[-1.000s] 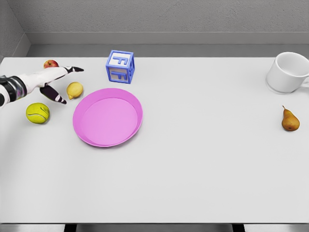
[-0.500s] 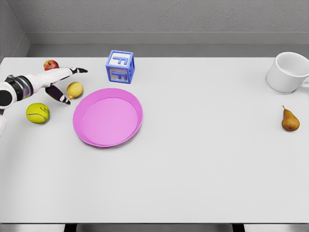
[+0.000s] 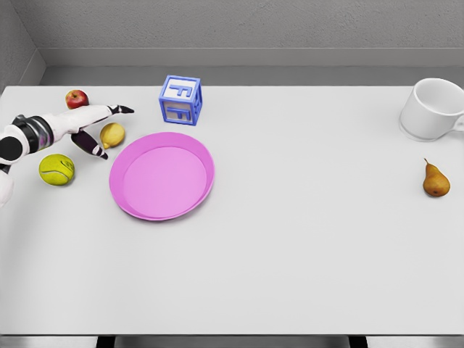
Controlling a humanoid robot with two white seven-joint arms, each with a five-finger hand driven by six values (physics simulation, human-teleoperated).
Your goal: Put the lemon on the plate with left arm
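Note:
The yellow lemon (image 3: 113,135) lies on the white table just left of the pink plate (image 3: 162,175). My left hand (image 3: 109,130) reaches in from the left edge, with its fingers (image 3: 116,110) stretched past the far side of the lemon and the dark thumb (image 3: 93,148) on its near left side. The hand is open around the lemon, not closed on it. The plate holds nothing. My right arm does not show.
A red apple (image 3: 77,98) sits behind the left forearm and a green tennis ball (image 3: 56,169) in front of it. A blue letter block (image 3: 180,100) stands behind the plate. At the far right are a white mug (image 3: 433,109) and a brown pear (image 3: 435,179).
My left hand has slid to the right and lowered, so its fingers and thumb now bracket the lemon. The lemon has not moved.

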